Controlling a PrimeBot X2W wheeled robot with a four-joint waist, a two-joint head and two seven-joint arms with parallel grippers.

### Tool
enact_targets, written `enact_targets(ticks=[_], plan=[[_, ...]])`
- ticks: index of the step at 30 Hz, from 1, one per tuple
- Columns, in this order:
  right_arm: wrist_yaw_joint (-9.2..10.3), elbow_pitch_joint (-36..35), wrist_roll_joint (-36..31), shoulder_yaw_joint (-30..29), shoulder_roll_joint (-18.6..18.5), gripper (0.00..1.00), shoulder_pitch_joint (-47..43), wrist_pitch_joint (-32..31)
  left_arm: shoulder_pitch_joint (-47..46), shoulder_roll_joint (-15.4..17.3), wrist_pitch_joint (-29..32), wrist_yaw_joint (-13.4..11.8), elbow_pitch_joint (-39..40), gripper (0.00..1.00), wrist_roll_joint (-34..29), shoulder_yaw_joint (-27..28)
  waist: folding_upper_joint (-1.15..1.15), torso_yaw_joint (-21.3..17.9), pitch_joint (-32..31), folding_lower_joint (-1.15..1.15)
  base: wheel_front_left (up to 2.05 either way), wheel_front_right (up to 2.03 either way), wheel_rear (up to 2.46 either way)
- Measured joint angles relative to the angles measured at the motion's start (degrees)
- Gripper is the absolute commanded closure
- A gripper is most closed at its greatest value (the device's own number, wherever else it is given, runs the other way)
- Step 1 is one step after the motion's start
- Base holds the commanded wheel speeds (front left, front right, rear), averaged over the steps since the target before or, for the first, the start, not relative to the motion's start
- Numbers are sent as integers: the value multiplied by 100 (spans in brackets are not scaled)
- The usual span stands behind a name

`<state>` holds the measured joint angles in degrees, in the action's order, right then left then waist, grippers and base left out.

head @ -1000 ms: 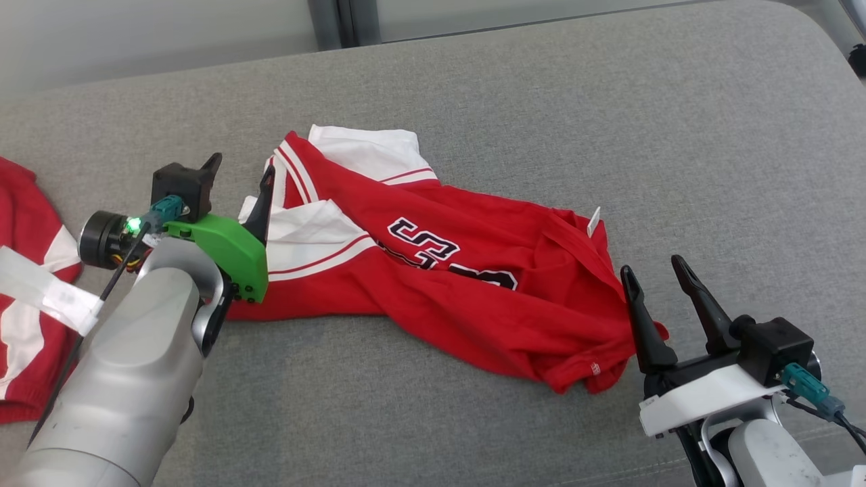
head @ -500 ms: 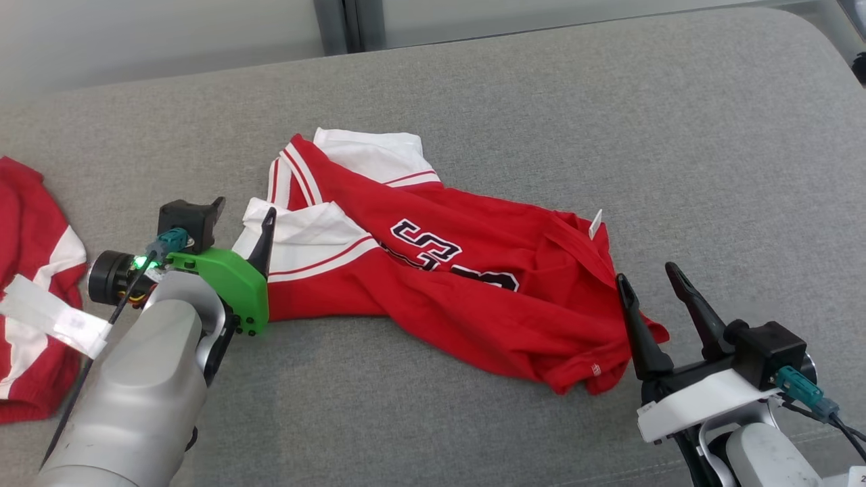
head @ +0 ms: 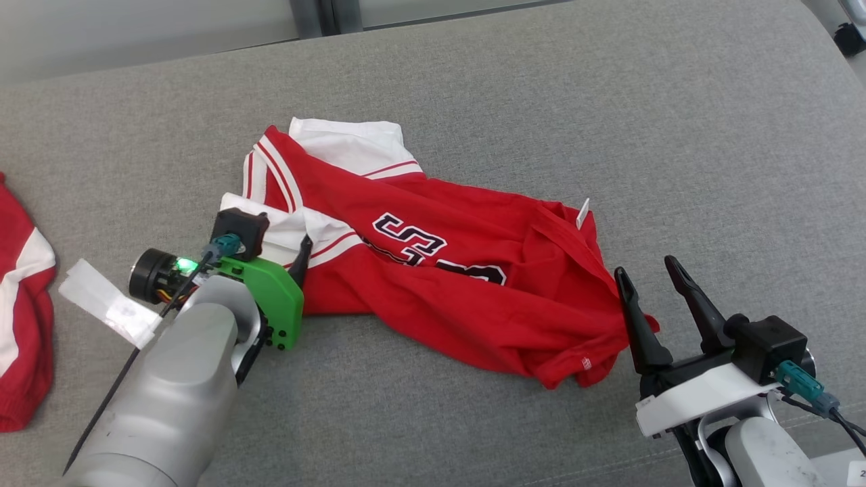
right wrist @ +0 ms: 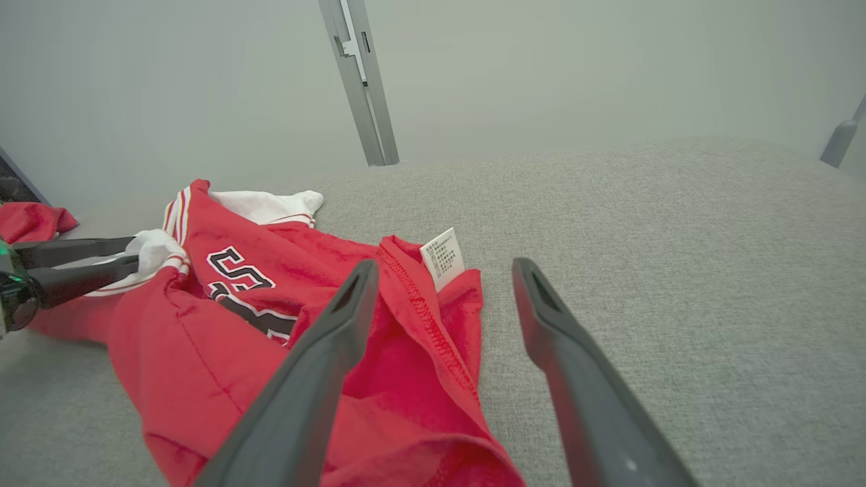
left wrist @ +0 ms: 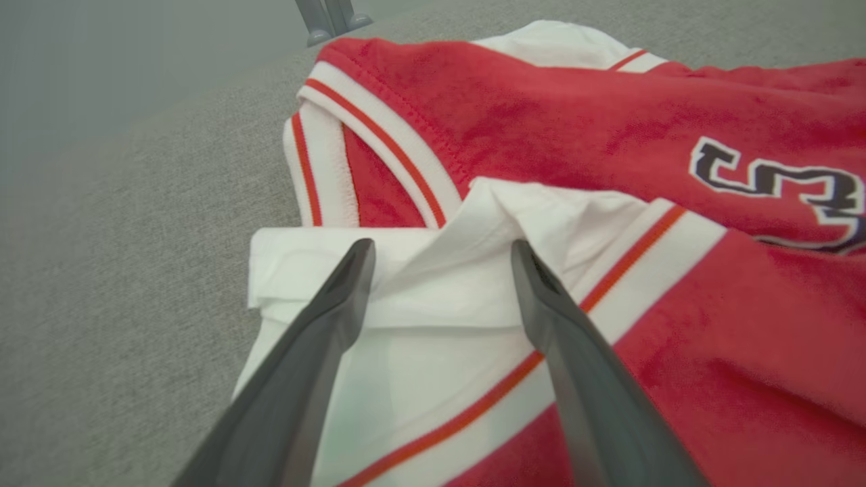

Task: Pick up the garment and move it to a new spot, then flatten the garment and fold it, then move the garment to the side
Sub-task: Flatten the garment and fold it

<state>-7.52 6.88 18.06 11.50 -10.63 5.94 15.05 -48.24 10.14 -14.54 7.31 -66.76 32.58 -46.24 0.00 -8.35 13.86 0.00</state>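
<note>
Left tool [left wrist: 441, 245] is standing wide, its two dark fingers [left wrist: 325, 325] straddling a rumpled fold of the white sleeve [left wrist: 446, 284] at the shoulder end of the red jersey [head: 433, 297]. The tips are sitting low over the cloth, though whether they are pressing into it I cannot tell. The jersey is lying crumpled on the grey fabric worktop [head: 609, 122], and its long axis is running slantwise across the robot's front. The striped collar [head: 270, 159] and white sleeves are pointing away and to the robot's left, and the hem corner [head: 575, 358] is trailing nearer and to its right. Right tool [head: 644, 266] is likewise gaping wide and holding nothing. It is waiting just beside that hem end, with one finger hanging over the red cloth and the other over bare worktop, and the white care label [right wrist: 443, 257] is sticking up just beyond its tips. So each arm is already facing its own end of the garment. The left one is sitting nearer its grip, right over the sleeve, while the right one is lying slightly off the edge of the fabric and would probably need to shift inward toward the hem before closing. A lift from both ends along this axis looks like the move being set up. Another red and white garment [head: 20, 325] is lying well apart at the robot's far left.
</note>
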Motion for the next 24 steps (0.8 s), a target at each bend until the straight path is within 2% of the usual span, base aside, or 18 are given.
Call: enact_targets(ticks=[7,8,9,10,18,24], plan=[[0,5,0,9,-8,0,9,0,37,-67,67,7,85,0,233,-379,0,-3,33,0,0,0,0],[0,5,0,19,-8,0,23,0,40,-66,67,7,96,18,267,-419,0,-11,37,0,0,0,0],[0,4,0,26,-8,0,31,0,38,-60,67,7,99,84,293,-445,0,-17,38,0,0,0,0],[0,7,0,36,-8,0,35,0,34,-45,66,7,93,100,316,-488,0,-24,40,0,0,0,0],[0,37,0,16,9,0,21,0,-104,36,-41,5,172,100,315,-397,0,63,-24,0,0,0,0],[0,76,0,13,45,0,-71,0,90,186,-49,-218,1072,100,194,147,0,208,-241,0,0,0,0]])
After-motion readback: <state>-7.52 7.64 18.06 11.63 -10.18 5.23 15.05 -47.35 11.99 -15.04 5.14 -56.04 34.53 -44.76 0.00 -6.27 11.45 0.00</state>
